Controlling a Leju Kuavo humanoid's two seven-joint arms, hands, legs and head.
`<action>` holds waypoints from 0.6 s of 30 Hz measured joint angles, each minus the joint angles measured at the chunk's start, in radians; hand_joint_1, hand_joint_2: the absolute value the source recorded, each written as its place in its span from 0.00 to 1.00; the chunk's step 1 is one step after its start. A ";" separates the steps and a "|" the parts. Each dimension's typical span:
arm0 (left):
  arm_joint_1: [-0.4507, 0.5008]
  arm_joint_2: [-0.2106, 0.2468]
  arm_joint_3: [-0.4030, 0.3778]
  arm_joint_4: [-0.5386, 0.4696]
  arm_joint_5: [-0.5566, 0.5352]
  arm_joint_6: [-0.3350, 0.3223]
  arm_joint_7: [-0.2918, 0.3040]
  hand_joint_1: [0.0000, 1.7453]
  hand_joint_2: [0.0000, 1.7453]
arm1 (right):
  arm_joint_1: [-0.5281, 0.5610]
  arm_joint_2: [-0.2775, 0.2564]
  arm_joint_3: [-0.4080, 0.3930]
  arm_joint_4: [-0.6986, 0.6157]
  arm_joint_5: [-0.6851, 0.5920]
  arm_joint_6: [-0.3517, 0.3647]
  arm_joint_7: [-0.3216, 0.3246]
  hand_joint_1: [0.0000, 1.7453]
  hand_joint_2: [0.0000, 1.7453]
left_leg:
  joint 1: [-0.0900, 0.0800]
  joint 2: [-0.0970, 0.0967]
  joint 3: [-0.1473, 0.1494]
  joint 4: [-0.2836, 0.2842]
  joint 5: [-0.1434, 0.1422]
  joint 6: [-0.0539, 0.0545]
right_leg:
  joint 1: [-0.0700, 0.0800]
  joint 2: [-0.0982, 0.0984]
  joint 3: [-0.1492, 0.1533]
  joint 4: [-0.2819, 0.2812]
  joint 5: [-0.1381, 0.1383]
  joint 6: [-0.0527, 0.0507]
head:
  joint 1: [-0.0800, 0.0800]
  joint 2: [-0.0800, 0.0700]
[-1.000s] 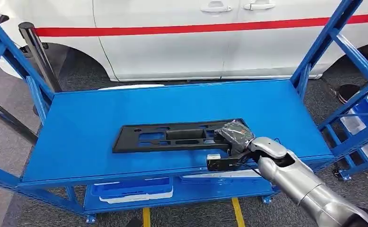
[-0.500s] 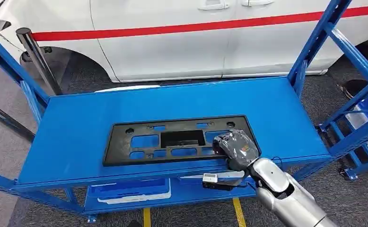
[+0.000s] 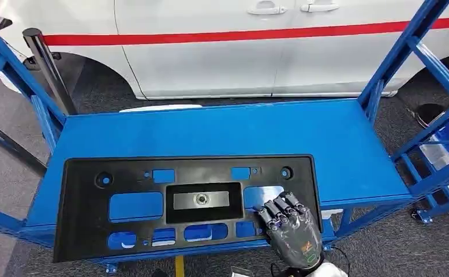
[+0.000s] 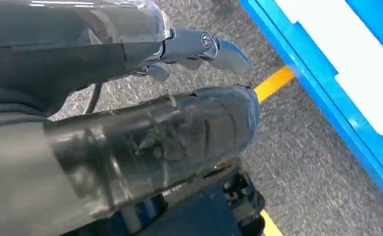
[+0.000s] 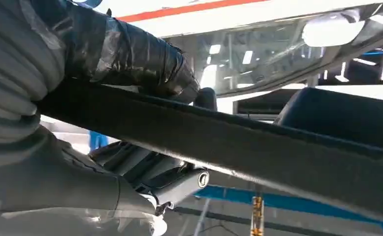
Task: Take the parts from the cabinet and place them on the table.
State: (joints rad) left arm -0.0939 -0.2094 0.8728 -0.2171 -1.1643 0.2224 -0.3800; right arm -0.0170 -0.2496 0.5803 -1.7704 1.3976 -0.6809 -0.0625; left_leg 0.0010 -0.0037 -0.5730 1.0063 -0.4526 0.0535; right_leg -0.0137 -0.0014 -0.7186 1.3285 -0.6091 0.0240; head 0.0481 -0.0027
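Note:
A long black plastic panel with several cut-outs hangs above the front edge of the blue cabinet shelf, its face turned up toward me. My right hand grips its near right edge, fingers lying over the top face. In the right wrist view the panel's edge runs across the picture, with the thumb on one side and the fingers on the other. My left hand hangs over the grey floor with nothing in it, its fingers apart.
A white car with a red stripe stands right behind the cabinet. Blue uprights frame the shelf on both sides, and a black post rises at the back left. Another blue rack with bins stands to the right. A yellow floor line runs by the cabinet's base.
The right hand has lifted the black panel off the shelf and drawn it toward me. It now looks much larger and lies face-up. The view shifted slightly.

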 joint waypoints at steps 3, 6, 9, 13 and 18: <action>0.001 -0.001 0.001 0.000 0.000 -0.004 -0.002 0.00 0.00 | 0.052 0.031 -0.021 -0.047 0.080 0.000 0.007 1.00 1.00 | 0.000 -0.004 0.001 0.009 -0.005 -0.003 | 0.000 0.000 0.092 -0.183 0.110 -0.007 | 0.001 0.000; 0.003 -0.002 0.002 0.000 -0.003 -0.017 -0.014 0.00 0.00 | 0.079 0.064 -0.032 -0.103 0.086 -0.003 -0.026 1.00 1.00 | -0.008 -0.004 -0.006 0.020 -0.013 -0.017 | 0.006 0.001 0.139 -0.288 0.125 -0.016 | 0.000 0.000; 0.004 -0.001 0.003 0.000 -0.004 -0.022 -0.032 0.00 1.00 | 0.105 0.104 -0.057 -0.132 0.088 -0.007 -0.095 1.00 1.00 | -0.005 -0.003 -0.002 0.018 -0.013 -0.033 | 0.006 0.003 0.140 -0.294 0.130 -0.032 | 0.000 0.000; 0.005 -0.001 0.003 0.000 -0.010 -0.033 -0.044 0.00 1.00 | 0.109 0.142 -0.062 -0.138 0.088 -0.008 -0.105 1.00 1.00 | 0.003 -0.002 -0.085 0.206 -0.130 -0.051 | 0.004 -0.002 0.142 -0.299 0.135 -0.048 | -0.003 0.000; 0.011 -0.001 0.006 0.000 -0.008 -0.035 -0.044 0.00 1.00 | 0.107 0.148 -0.059 -0.119 0.088 -0.008 -0.013 1.00 1.00 | 0.004 -0.002 -0.058 0.160 -0.056 -0.051 | 0.005 -0.001 0.145 -0.297 0.135 -0.048 | -0.003 0.000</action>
State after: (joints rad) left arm -0.0828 -0.2106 0.8785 -0.2167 -1.1727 0.1877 -0.4238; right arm 0.0895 -0.1019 0.5211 -1.8894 1.4858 -0.6889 -0.0758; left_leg 0.0046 -0.0057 -0.6307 1.1665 -0.5083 0.0021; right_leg -0.0087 -0.0028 -0.5737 1.0316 -0.4743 -0.0241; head 0.0454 -0.0027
